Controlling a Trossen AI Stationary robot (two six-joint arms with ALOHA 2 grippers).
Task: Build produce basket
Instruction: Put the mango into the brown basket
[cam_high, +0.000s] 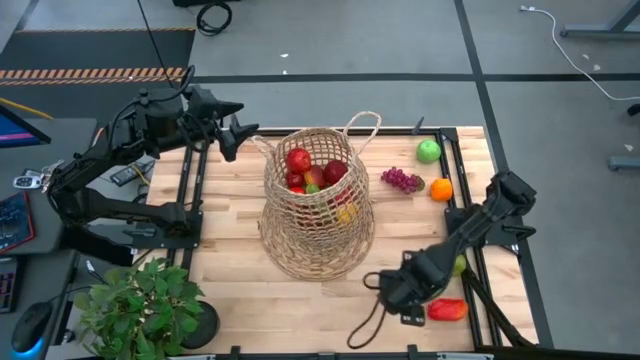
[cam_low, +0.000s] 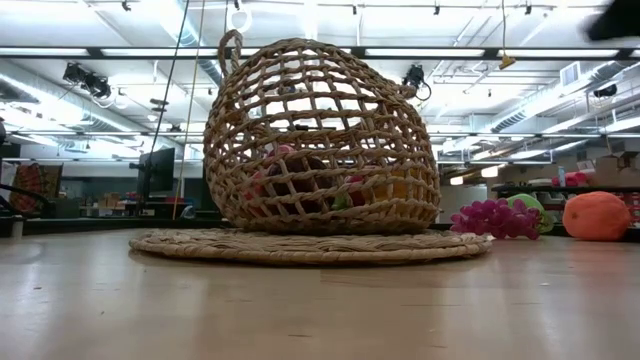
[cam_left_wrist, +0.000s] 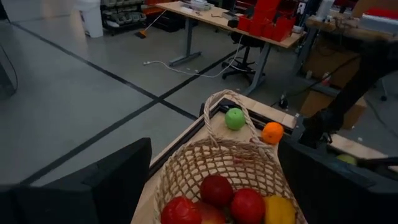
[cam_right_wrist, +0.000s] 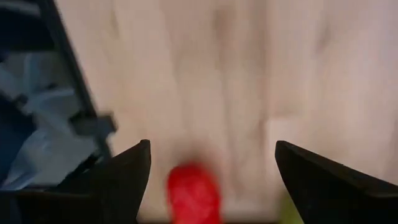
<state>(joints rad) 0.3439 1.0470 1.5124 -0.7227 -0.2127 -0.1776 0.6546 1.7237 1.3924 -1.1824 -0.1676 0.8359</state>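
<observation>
Your right gripper (cam_right_wrist: 208, 165) hovers with jaws wide over the red pepper (cam_high: 447, 309) at lower right of the desk (cam_high: 230, 240); center it, descend, then close gently. The basket (cam_high: 318, 205) stands mid-frame.

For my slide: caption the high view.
Right gripper open beside a red pepper; basket part-filled; left gripper waits nearby.
</observation>
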